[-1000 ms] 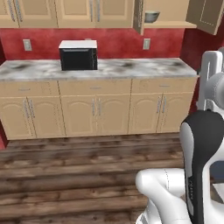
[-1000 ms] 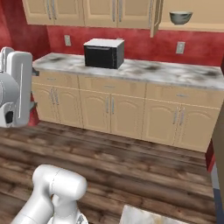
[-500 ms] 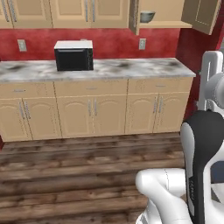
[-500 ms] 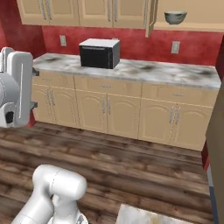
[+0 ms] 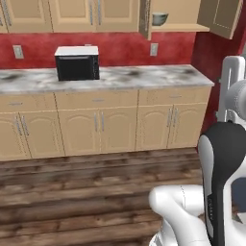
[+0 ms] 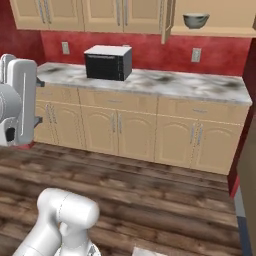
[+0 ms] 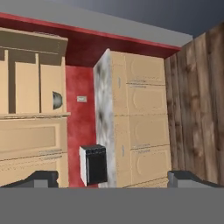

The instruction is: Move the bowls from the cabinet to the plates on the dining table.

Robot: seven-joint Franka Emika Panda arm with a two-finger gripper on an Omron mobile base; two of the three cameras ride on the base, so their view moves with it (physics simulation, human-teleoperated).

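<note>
A deep grey-green bowl [image 5: 159, 18] [image 6: 196, 20] stands on the shelf of the open tan wall cabinet [image 5: 178, 14] [image 6: 220, 17], high above the counter's right part. The cabinet's doors hang open at either side. In the hand view, which is rolled on its side, the bowl [image 7: 57, 100] shows small and far off in the cabinet [image 7: 30, 74]. My gripper [image 7: 113, 178] is open, with nothing between its dark fingertips [image 7: 41, 177], and is far from the bowl. The plates are out of view, and only a corner of the dining table shows at the bottom edge of the right base view.
A black and white microwave [image 5: 77, 62] [image 6: 108, 62] sits on the marble counter [image 5: 144, 76] over tan base cabinets [image 5: 101, 127]. Dark wooden floor [image 5: 86, 192] lies between me and the counter. A red wall [image 6: 155, 47] runs behind it.
The whole scene has slid to the left in both base views, so the camera has moved. The gripper stays open and empty.
</note>
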